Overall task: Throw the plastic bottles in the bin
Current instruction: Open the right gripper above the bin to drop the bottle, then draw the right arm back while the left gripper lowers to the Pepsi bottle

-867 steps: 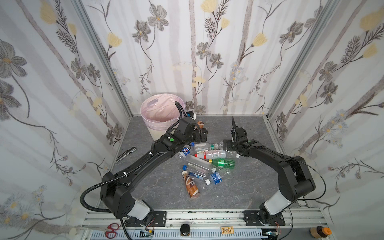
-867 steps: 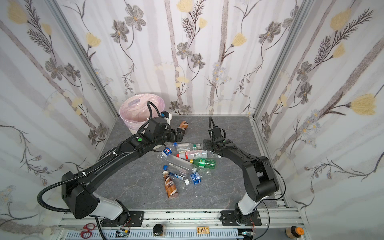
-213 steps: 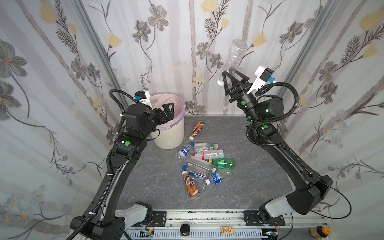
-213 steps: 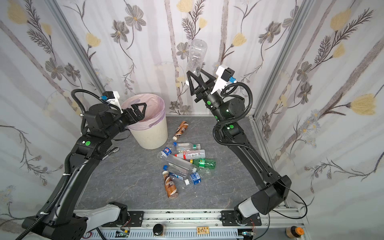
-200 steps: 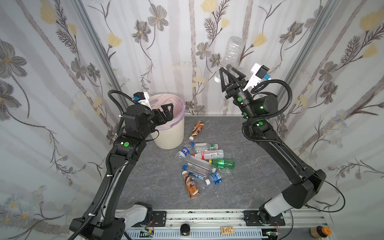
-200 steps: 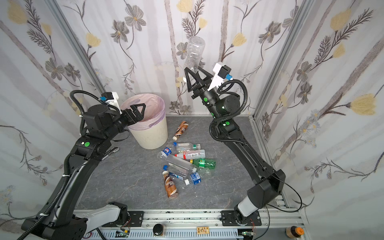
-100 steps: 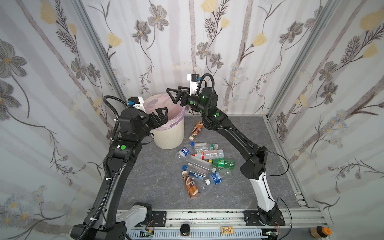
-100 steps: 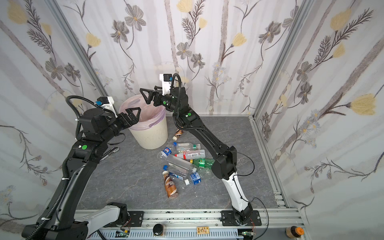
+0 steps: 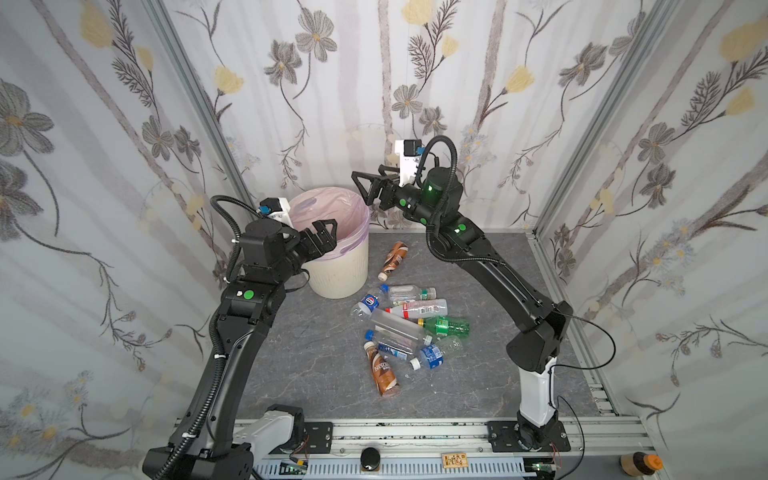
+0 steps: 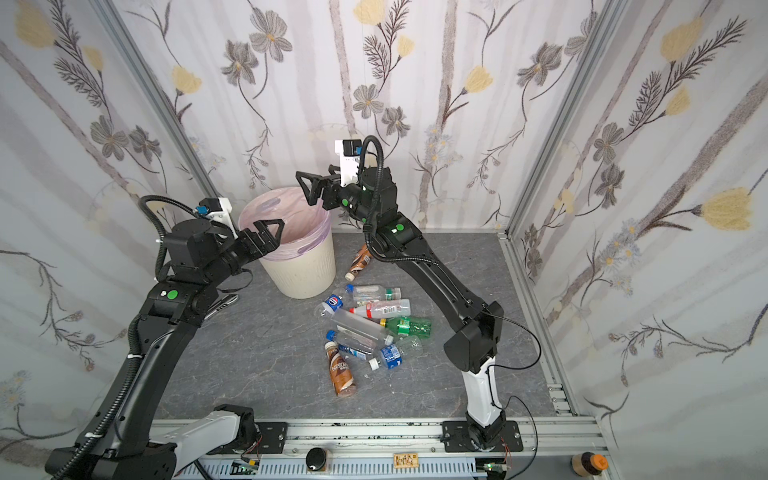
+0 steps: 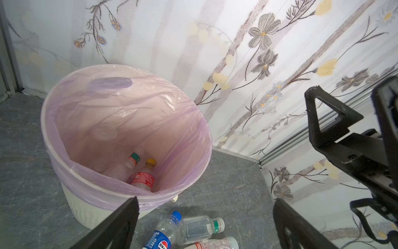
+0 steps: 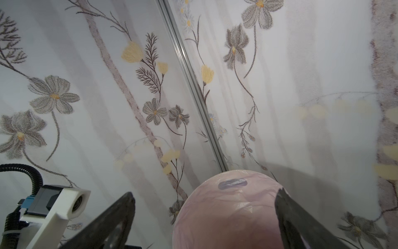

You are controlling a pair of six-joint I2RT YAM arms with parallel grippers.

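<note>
The cream bin (image 9: pixel 340 272) (image 10: pixel 309 270) with its pale lilac liner stands at the back left of the grey floor. My left gripper (image 9: pixel 323 232) (image 10: pixel 269 232) hangs open and empty at the near left of its rim. My right gripper (image 9: pixel 365 188) (image 10: pixel 308 189) is open and empty just above the right of the rim. In the left wrist view, the bin (image 11: pixel 48 148) holds a red-labelled bottle (image 11: pixel 143 177) and a green-labelled one (image 11: pixel 134 159), beyond my left gripper (image 11: pixel 205 201). Several plastic bottles (image 9: pixel 409 322) (image 10: pixel 365 322) lie in a pile on the floor. My right gripper (image 12: pixel 204 193) frames the bin's liner (image 12: pixel 228 215).
A brown coffee bottle (image 9: pixel 392 258) lies just right of the bin, another (image 9: pixel 382 370) at the pile's near edge, and a green one (image 9: pixel 446 326) to the pile's right. A metal tool (image 10: pixel 222 306) lies on the floor at the left. Floral walls close three sides.
My right arm swung down from high on the right, where it held a clear bottle, to the bin's rim. Its jaws opened and the bottle is gone from them. The left arm barely shifted.
</note>
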